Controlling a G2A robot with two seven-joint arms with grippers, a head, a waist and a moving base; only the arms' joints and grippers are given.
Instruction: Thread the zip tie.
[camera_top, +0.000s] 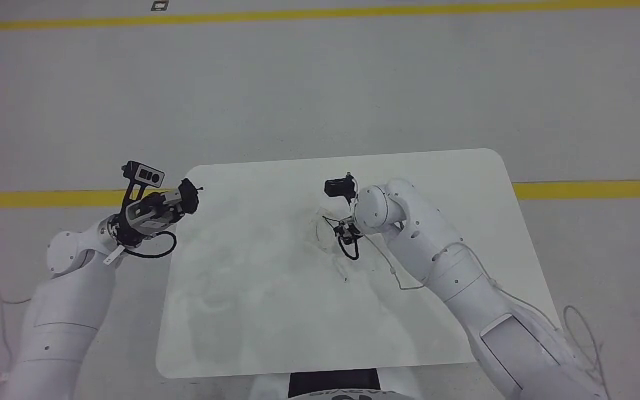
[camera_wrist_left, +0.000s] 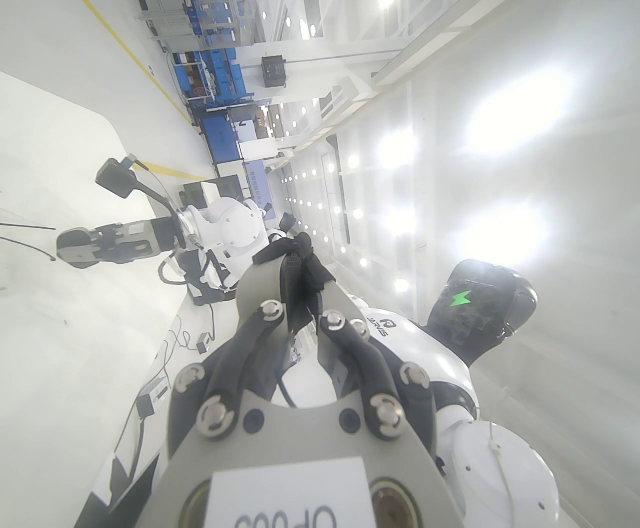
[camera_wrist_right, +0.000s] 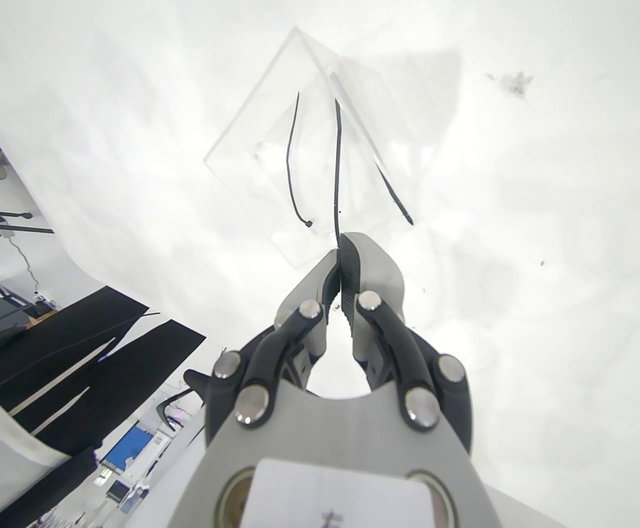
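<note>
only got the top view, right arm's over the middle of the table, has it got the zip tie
Observer: Yes, the right wrist view shows the right end effector shut on a black zip tie that sticks out past its fingertips.
Operator: whats under it, just a smudge for me
Observer: A clear plastic piece lying on the table, with a second zip tie across it.
Operator: and the left one
Observer: The left end effector is shut, with what looks like frayed black padding at its tips.
</note>
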